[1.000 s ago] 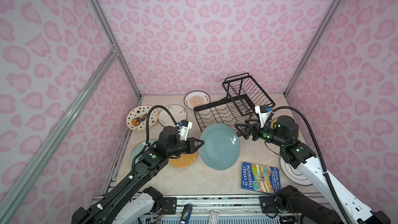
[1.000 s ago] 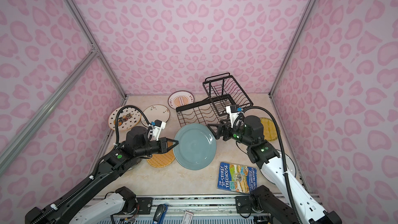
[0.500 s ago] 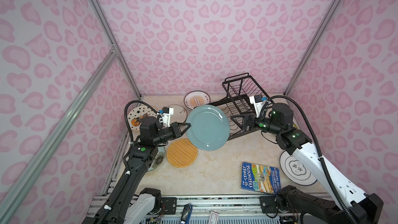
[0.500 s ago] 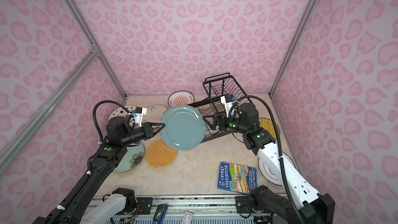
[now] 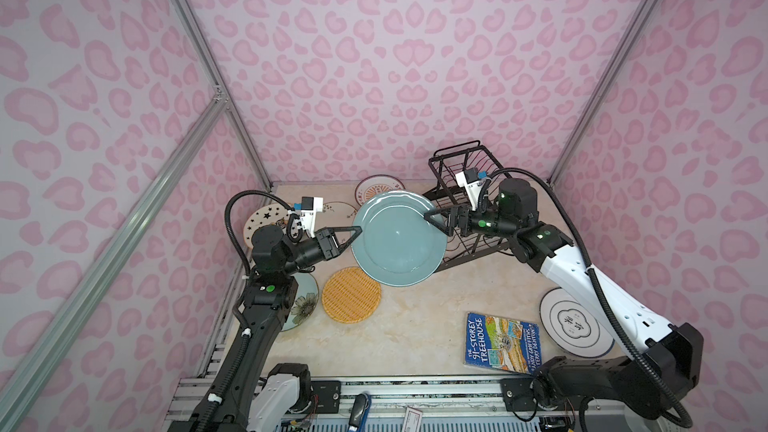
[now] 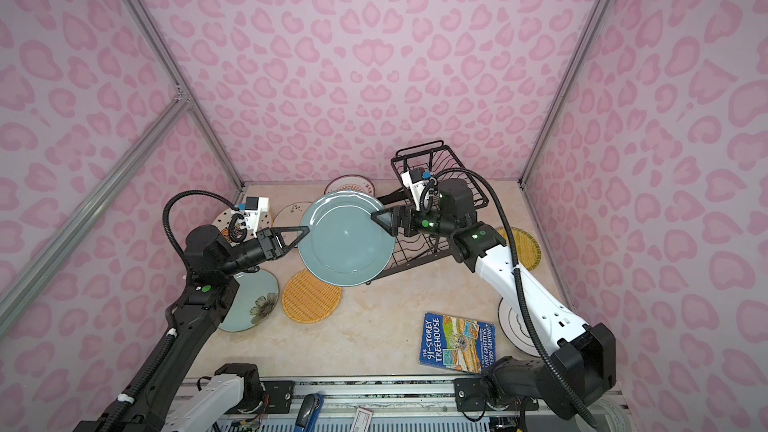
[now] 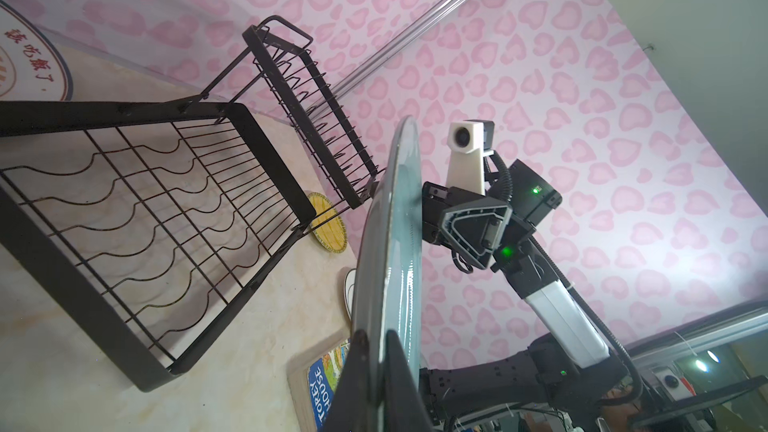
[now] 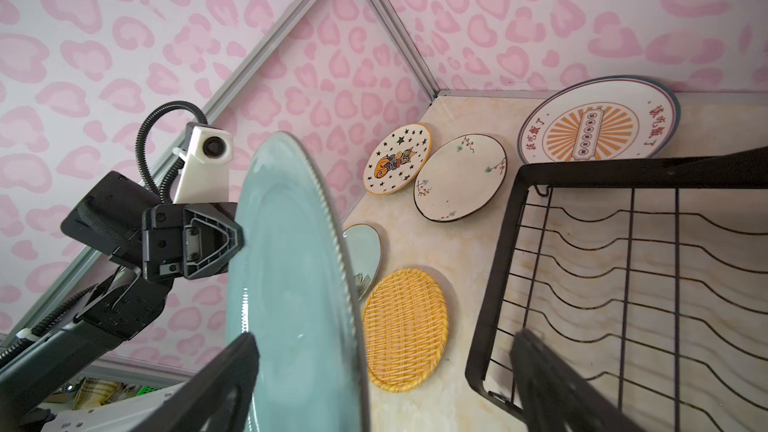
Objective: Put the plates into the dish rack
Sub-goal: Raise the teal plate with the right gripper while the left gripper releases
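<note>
Nearest me, a metal rail (image 5: 374, 384) runs along the front edge of the desk (image 5: 407, 338) and carries both arm bases. The desk top is cream and marbled.

I take the dish rack (image 7: 83, 117) as my marker. On its near side, well apart, lies the blue paperback book (image 5: 502, 344). Just right of the book is the white ring plate (image 5: 569, 322), partly under my right arm. Near and left of the rack sits the orange woven-look plate (image 5: 351, 294). Further left is the pale green floral plate (image 5: 301, 305), partly under my left arm.

The teal-grey plate (image 5: 397, 238) is up off the desk, held on edge at the rack's left end, in front of the flat tray and not in it. My left claw (image 5: 356, 229) is pinched tight on its rim, on the side away from the rack. My right claw (image 5: 434, 224) stands wide apart and grips nothing. Its jaws straddle the rim on the rack side, with a clear gap in the right wrist view.

The yellow woven-look plate (image 6: 521, 249) lies flat just right of the rack. Well to the rack's left lie the star plate (image 8: 397, 160) and the sprig plate (image 8: 459, 178), just beside each other. The sunburst plate (image 8: 592, 126) sits by the rack's far left corner, at the back wall. Pale pink walls (image 5: 374, 56) with darker pink blotches close in three sides, and aluminium posts (image 5: 218, 95) stand in the corners.
</note>
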